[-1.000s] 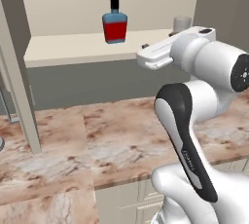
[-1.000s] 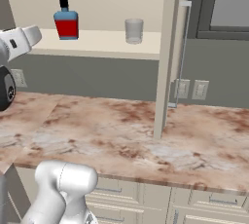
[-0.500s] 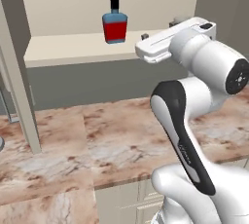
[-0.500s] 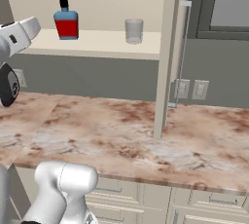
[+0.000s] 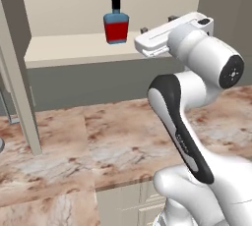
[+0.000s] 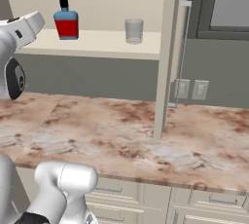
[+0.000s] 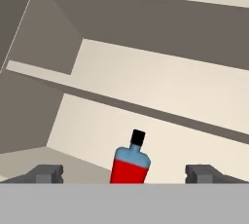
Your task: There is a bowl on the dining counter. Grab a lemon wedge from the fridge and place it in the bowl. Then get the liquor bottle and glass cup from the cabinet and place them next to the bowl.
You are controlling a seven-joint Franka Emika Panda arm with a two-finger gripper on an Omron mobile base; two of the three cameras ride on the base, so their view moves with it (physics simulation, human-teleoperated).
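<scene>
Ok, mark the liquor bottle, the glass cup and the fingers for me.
liquor bottle [image 5: 116, 29], left base view, red lower body.
glass cup [image 6: 133, 30], right base view, side wall.
fingers [image 7: 47, 173], hand view, one tip's top face.

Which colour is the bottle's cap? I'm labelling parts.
Black, on the bottle; clearest in the left base view.

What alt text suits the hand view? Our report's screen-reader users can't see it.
A small bottle with red body, blue shoulder and black cap stands upright on a pale cabinet shelf, centred between the open tool's two dark fingertips. A second shelf runs above.
</scene>
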